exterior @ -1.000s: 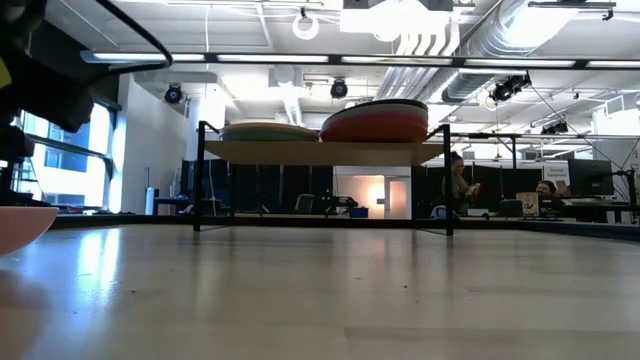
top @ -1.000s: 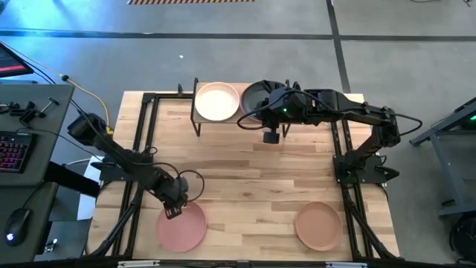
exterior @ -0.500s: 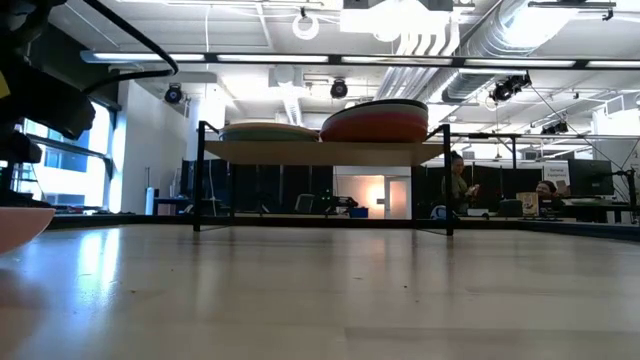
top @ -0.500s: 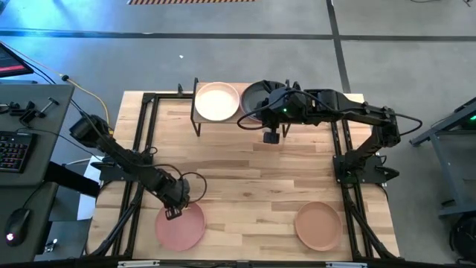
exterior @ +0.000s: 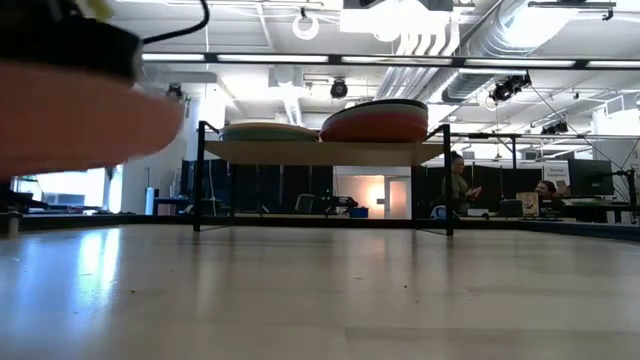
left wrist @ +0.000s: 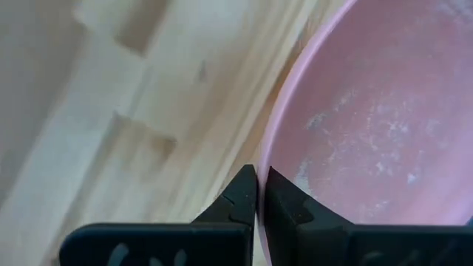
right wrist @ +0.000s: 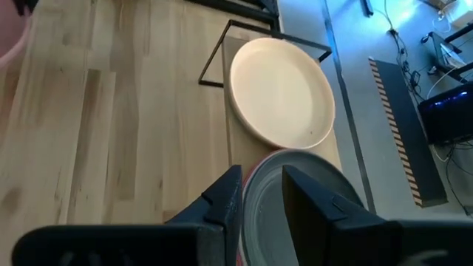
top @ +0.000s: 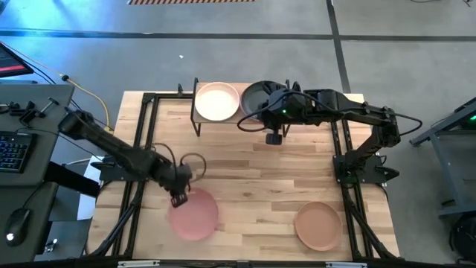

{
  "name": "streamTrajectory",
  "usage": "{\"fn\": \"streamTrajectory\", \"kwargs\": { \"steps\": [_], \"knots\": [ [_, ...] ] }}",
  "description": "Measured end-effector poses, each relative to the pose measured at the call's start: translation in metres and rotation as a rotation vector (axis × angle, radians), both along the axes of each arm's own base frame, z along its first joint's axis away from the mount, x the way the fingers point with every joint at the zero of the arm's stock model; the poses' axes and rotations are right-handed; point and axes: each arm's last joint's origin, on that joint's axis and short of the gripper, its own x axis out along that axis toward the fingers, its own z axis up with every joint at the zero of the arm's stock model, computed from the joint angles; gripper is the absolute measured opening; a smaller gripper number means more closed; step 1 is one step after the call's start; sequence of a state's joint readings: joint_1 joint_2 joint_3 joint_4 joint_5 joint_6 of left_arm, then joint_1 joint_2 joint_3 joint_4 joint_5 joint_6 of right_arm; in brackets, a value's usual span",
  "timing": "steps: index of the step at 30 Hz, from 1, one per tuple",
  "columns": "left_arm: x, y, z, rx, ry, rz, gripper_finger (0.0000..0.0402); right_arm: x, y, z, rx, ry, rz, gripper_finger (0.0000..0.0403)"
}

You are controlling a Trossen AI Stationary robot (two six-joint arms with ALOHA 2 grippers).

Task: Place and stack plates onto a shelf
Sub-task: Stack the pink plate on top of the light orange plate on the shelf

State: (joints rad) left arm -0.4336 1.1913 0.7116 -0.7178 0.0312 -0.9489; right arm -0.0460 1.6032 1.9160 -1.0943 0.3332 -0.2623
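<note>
1. We are in the pick-up step: the left gripper (top: 178, 195) has its fingers (left wrist: 244, 193) shut on the rim of the pink plate (top: 194, 214), at the near left of the table (top: 245, 171).
2. In the low view the plate's underside shows well above the table, so we judge it lifted clear.
3. The right gripper (top: 273, 138) is at the near edge of the shelf (top: 217, 121), far centre. Its fingers (right wrist: 225, 193) are well above the charcoal plate (top: 256, 95), which tops the right-hand stack. We see a narrow gap between them.
4. Next, we judge, the pink plate must be carried far across the table, kept level, raised above the shelf top and set on a stack. The left stack, topped by the cream plate (top: 216, 101), looks lower and is free of the right arm.
5. Counts from above: two plates off the shelf, the pink one and a tan plate (top: 317, 225) at the near right; two stacks on the shelf. A terracotta plate (exterior: 374, 124) sits under the charcoal one; we cannot count each stack's full depth.
</note>
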Motion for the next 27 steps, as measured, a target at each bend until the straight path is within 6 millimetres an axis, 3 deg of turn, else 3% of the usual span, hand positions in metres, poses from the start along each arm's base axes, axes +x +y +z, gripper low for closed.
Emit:
{"fn": "streamTrajectory", "kwargs": {
  "steps": [10,20,27],
  "knots": [
    [-0.004,0.05,0.041,-0.035,-0.229,0.266,0.0001,-0.003,-0.002,-0.003,-0.03,0.063,0.037,0.0083],
    [0.001,0.099,0.099,0.039,-0.454,0.54,0.0,-0.007,-0.024,-0.004,-0.027,0.081,-0.034,0.0083],
    [-0.005,0.14,0.124,0.133,-0.533,0.733,0.0,-0.01,-0.04,-0.005,-0.048,0.108,-0.057,0.0083]
  ]
}}
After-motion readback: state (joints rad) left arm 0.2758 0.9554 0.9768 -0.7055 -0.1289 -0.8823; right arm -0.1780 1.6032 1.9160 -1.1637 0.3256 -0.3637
